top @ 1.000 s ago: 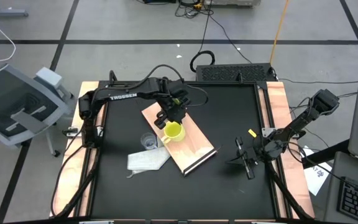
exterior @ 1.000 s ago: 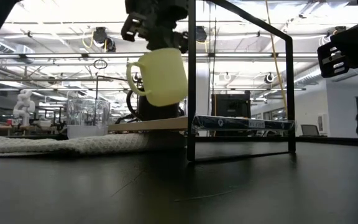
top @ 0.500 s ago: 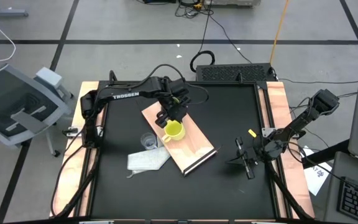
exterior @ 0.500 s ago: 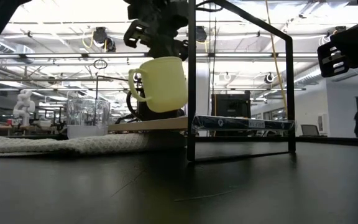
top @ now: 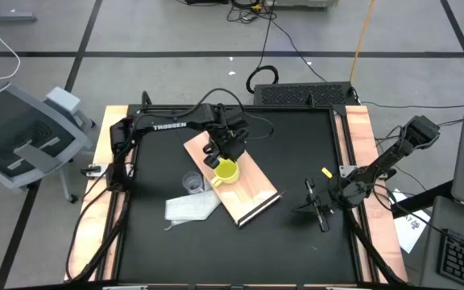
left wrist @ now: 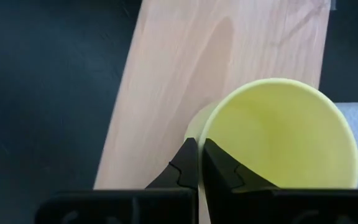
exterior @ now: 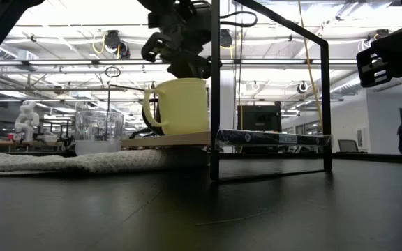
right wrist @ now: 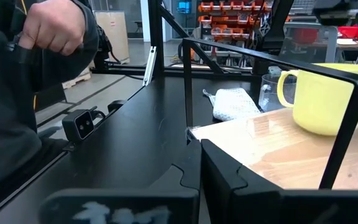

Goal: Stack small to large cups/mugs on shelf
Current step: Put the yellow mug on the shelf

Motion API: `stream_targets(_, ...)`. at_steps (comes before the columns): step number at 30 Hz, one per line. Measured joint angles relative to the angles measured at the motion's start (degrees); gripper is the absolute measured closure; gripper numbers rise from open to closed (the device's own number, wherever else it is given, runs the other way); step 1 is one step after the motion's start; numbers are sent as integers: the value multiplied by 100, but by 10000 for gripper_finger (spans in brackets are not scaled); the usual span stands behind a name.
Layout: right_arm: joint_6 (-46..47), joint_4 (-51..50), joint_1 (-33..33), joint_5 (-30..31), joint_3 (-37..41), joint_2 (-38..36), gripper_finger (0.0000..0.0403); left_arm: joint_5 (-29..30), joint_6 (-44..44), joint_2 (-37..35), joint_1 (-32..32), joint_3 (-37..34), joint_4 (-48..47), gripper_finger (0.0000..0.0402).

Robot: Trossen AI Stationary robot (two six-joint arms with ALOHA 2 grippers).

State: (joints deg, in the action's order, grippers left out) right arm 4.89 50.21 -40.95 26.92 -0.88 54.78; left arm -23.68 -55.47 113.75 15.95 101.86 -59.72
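Yellow mug set on the shelf, jaws pinching its rim

The left gripper [top: 225,152] has its jaws clamped on the yellow mug [exterior: 180,104] wall, the mug upright beneath them on the wooden shelf [top: 252,191]. Best to confirm its base sits flat, then part the jaws and rise straight up. The right gripper [top: 316,203] waits well apart, jaws pressed together.

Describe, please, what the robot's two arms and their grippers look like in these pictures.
Both arms are dark, jointed and slim. The left arm carries white TROSSEN lettering along one link, and a black cable loops above it. The left gripper has two black angular fingers with stepped inner edges. The right gripper is likewise black and two-fingered, on a right arm with a boxy grey segment.
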Motion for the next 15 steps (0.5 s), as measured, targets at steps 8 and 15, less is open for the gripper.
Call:
stream_targets(8,1,1,0,0,0,0,403,102,-100,20,-108,-2,21,397)
stream_targets(15,0,0,0,0,0,0,403,120,-102,20,-110,-2,63,397)
